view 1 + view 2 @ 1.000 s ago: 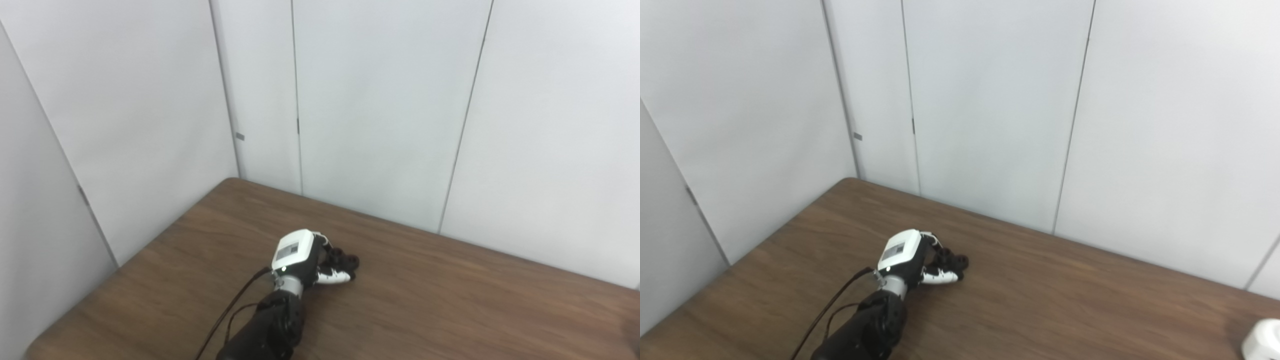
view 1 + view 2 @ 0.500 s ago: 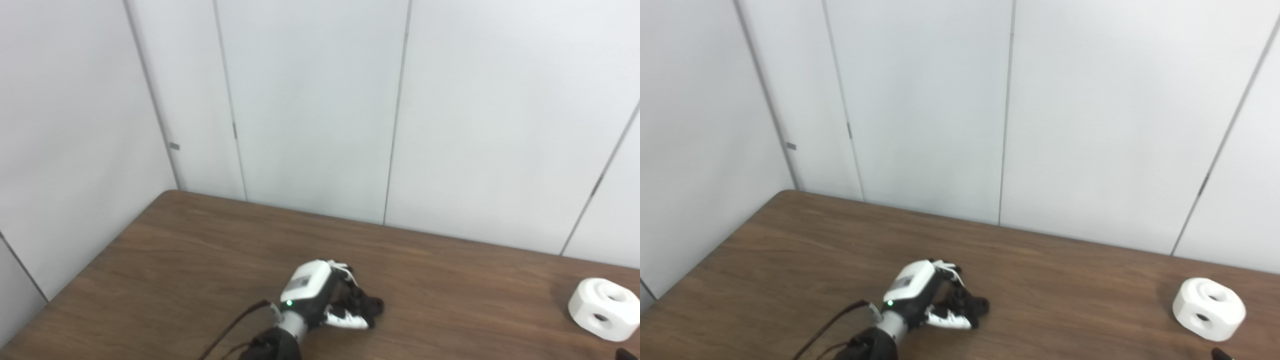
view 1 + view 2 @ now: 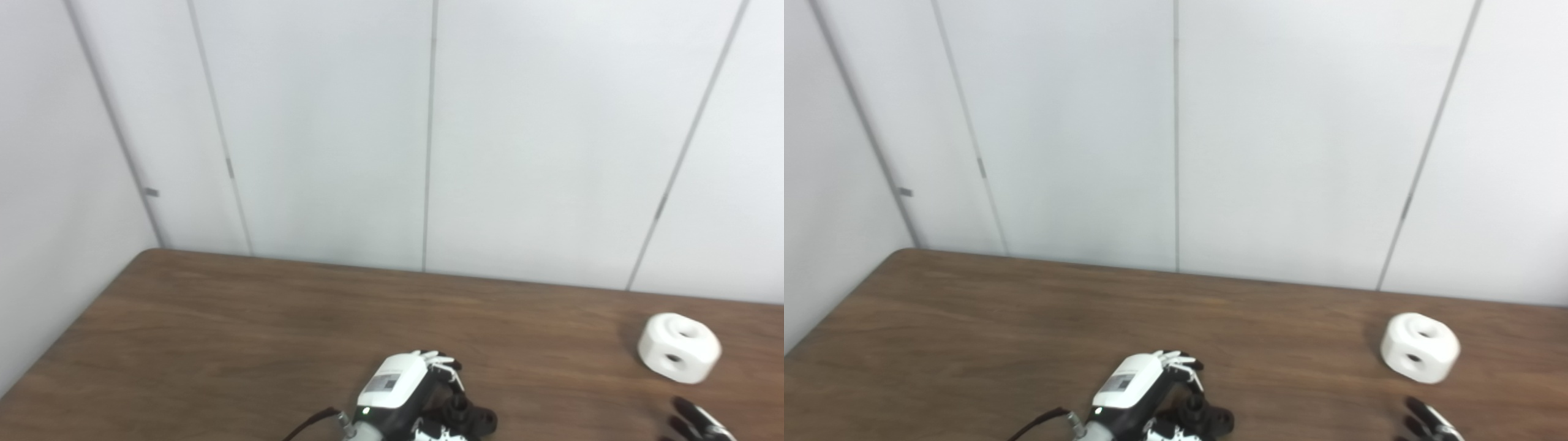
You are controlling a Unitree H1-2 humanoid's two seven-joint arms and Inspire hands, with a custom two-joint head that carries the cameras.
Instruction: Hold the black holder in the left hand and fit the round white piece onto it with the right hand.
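1. One brown wooden table [image 3: 245, 318] lies in front of me, backed by pale wall panels [image 3: 331, 135] that meet in a corner on the left.
2. My left hand [image 3: 401, 392] sits low at the bottom edge of both views, its white back turned up and a green light showing near the wrist.
3. Its fingers [image 3: 1176, 362] are curled down around one black holder [image 3: 468, 418], which rests on the table; the grip looks closed on it, though part of the hand is cut off by the picture's edge.
4. One round white piece [image 3: 678, 348] stands on the table well over to the right, far apart from the holder and touched by nothing (I can see two holes in it, one on top and one in the side facing me).
5. My right hand [image 3: 1427, 422] only just enters at the bottom right corner: a few dark fingertips, near the white piece but short of it.
6. With so little of that hand in view, I cannot tell whether its fingers are spread or closed; nothing shows in them.
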